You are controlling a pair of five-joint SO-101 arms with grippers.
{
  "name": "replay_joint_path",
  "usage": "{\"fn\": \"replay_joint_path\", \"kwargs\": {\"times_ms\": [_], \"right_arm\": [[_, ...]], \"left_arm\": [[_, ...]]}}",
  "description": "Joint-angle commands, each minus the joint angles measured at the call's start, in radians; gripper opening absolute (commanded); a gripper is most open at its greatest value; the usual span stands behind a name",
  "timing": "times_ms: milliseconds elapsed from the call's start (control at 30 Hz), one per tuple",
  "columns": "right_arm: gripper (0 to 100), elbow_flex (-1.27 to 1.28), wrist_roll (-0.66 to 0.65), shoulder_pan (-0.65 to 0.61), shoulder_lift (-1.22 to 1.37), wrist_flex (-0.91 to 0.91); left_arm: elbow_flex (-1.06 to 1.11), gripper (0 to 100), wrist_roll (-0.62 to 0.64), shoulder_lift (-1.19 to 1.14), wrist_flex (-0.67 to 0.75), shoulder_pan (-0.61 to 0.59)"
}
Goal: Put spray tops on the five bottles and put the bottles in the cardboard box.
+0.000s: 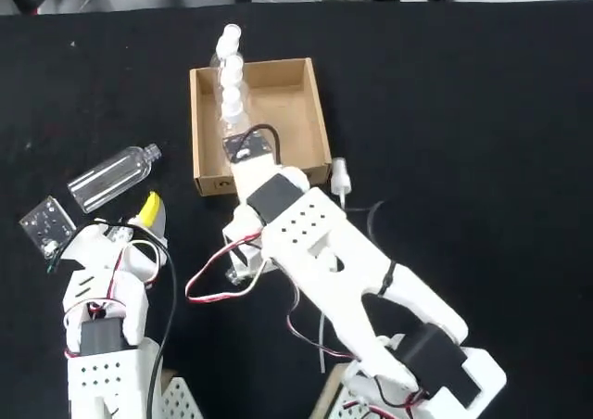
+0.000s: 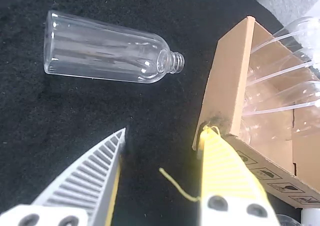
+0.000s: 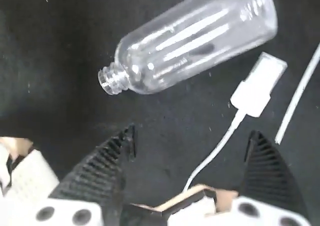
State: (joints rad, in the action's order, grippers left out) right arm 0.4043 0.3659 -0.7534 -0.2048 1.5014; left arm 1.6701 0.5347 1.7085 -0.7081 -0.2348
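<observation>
The cardboard box [image 1: 306, 113] stands at the middle back of the black table. Several clear bottles with white spray tops [image 1: 231, 76] lie along its left side, also seen as capped bottles [image 2: 280, 86] inside the box wall [image 2: 227, 91]. An uncapped clear bottle [image 1: 113, 176] [image 2: 110, 56] lies left of the box. My left gripper [image 1: 137, 217] [image 2: 162, 133] is open and empty, just short of this bottle. A loose spray top [image 1: 341, 180] lies right of the box. My right gripper [image 3: 190, 138] is open, with an uncapped bottle [image 3: 190, 41] and a spray top [image 3: 257, 86] beyond it. The right arm [image 1: 315, 243] ends at the box's front wall.
The thin white tube [image 3: 300, 91] of the spray top right of the box lies beside the other spray top. Red, white and black wires [image 1: 222, 285] hang between the two arms. The table's far edge [image 1: 296, 2] runs behind the box. Bare black cloth lies to the right of the box.
</observation>
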Motion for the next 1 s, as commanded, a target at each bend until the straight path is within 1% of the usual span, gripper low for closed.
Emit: {"fn": "replay_joint_path", "kwargs": {"times_ms": [0,100,300,533,733,767,833,900,967], "right_arm": [[30.4,-0.004,-0.157,-0.015,-0.062,-0.023],[30.3,-0.001,-0.273,-0.014,-0.062,-0.014],[30.3,-0.047,-0.384,-0.014,-0.062,0.046],[30.3,-0.054,-0.594,-0.012,-0.054,0.038],[30.3,-0.048,-0.704,0.051,-0.054,0.04],[30.3,-0.048,-0.746,0.063,-0.054,0.04],[30.3,-0.047,-0.876,0.074,-0.054,0.041],[30.3,-0.045,-0.977,0.074,-0.054,0.043],[30.3,-0.022,-1.011,0.074,-0.054,0.035]], "left_arm": [[-0.01,21,-0.011,0.009,0.023,-0.012],[-0.01,21,-0.011,0.009,0.023,-0.012],[-0.01,21,-0.011,0.009,0.023,-0.012],[-0.01,21,-0.011,0.009,0.023,-0.012],[-0.01,21,-0.011,0.009,0.023,-0.012],[-0.01,21,-0.011,0.009,0.023,-0.012],[-0.01,21,-0.011,0.009,0.023,-0.012],[-0.01,21,-0.011,0.009,0.023,-0.012],[-0.012,21,-0.011,0.009,0.023,-0.012]]}}
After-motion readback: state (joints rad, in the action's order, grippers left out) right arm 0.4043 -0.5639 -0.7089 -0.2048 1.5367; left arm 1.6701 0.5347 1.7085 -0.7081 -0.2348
